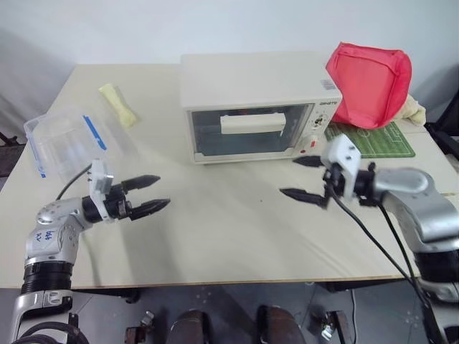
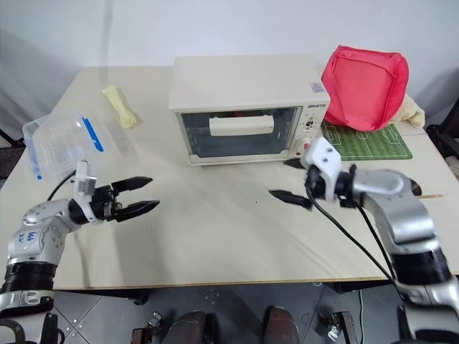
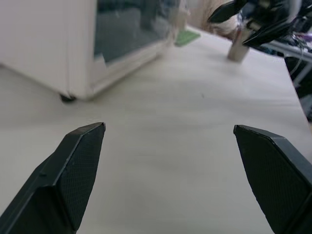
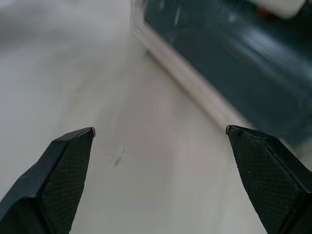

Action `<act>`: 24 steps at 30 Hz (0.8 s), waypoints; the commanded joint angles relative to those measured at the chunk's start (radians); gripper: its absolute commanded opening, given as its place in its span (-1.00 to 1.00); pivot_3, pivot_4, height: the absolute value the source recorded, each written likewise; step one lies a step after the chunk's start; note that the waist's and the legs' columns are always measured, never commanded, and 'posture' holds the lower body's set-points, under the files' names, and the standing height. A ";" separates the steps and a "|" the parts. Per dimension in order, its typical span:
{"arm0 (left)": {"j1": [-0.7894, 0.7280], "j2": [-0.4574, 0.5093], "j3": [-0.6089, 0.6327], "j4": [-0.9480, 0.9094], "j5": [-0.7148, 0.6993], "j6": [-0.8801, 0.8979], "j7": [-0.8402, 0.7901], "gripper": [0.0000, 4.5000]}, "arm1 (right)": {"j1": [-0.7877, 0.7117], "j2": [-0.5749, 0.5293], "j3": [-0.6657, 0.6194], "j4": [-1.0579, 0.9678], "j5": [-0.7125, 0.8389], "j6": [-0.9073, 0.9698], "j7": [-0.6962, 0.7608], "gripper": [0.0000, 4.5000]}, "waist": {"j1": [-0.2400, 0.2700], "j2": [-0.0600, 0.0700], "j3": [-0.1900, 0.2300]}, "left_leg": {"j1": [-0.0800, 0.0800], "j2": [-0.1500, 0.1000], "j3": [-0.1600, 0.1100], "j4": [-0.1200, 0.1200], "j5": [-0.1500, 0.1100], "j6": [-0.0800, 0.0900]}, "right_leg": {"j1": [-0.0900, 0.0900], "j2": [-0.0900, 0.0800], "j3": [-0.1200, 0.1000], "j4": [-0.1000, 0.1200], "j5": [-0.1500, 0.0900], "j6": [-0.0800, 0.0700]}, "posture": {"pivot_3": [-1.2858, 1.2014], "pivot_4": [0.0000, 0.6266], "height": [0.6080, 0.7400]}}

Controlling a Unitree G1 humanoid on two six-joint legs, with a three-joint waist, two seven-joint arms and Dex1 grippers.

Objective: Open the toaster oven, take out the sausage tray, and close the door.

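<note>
Toward the far edge of the tabletop [image 1: 237,236], about midway along it, stands the toaster oven [image 1: 258,104], its door [image 1: 244,132] shut and its glass front facing the near edge. Both claws hang above the bare near half of the tabletop with nothing in them: the left claw [image 1: 147,194] near the left edge, fingers spread wide, and the right claw [image 1: 307,178] just in front of the oven's control-panel corner, also spread wide.

My judgement is that the step in hand is opening the door, not yet begun. To do it well, the right claw should swing toward the wide cream bar handle [image 1: 252,123], which sits high on the glass, and close over the bar near its middle so the pull stays even. The hinge seems to lie along the bottom, so the pull should curve out and downward rather than straight back. The oven looks light, so a hard tug could drag it; the left claw could steady its side.

The oven's long axis runs parallel to the far edge, left to right. The handle's long axis runs the same way, level. The sausage tray is not clear through the dark glass, so I cannot tell how it lies.
</note>
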 commanded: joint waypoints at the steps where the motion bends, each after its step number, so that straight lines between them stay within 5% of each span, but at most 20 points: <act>1: 0.002 -0.023 0.050 -0.061 -0.043 -0.035 0.035 0.99 | -0.118 0.038 0.011 0.143 -0.047 -0.101 0.021 1.00 | 0.001 0.000 0.000 | -0.001 0.000 0.001 0.000 0.000 0.000 | -0.001 0.000 -0.001 0.000 0.000 0.000 | 0.03 -0.52 1.00; 5: 0.035 -0.045 0.076 -0.170 -0.061 -0.037 0.100 0.99 | -0.218 0.073 0.022 0.270 -0.078 -0.167 0.048 1.00 | -0.005 0.000 0.000 | -0.015 0.000 0.000 0.007 0.000 -0.001 | -0.011 0.000 -0.004 0.006 0.000 0.000 | 0.03 -0.52 1.00; 12: 0.154 -0.049 0.090 -0.355 -0.122 0.031 0.153 0.99 | -0.285 0.104 0.030 0.345 -0.080 -0.221 0.150 1.00 | -0.023 0.000 0.001 | -0.015 0.001 -0.001 0.012 -0.001 -0.001 | -0.011 -0.001 -0.007 0.010 0.000 0.000 | 0.03 -0.52 1.00; 24: 0.161 -0.012 0.118 -0.351 -0.175 0.096 0.162 0.99 | -0.226 0.080 0.023 0.106 0.003 -0.115 0.287 1.00 | -0.021 0.000 0.001 | -0.015 0.002 -0.001 0.013 0.000 -0.002 | -0.011 -0.001 -0.007 0.011 0.000 0.000 | 0.03 -0.52 1.00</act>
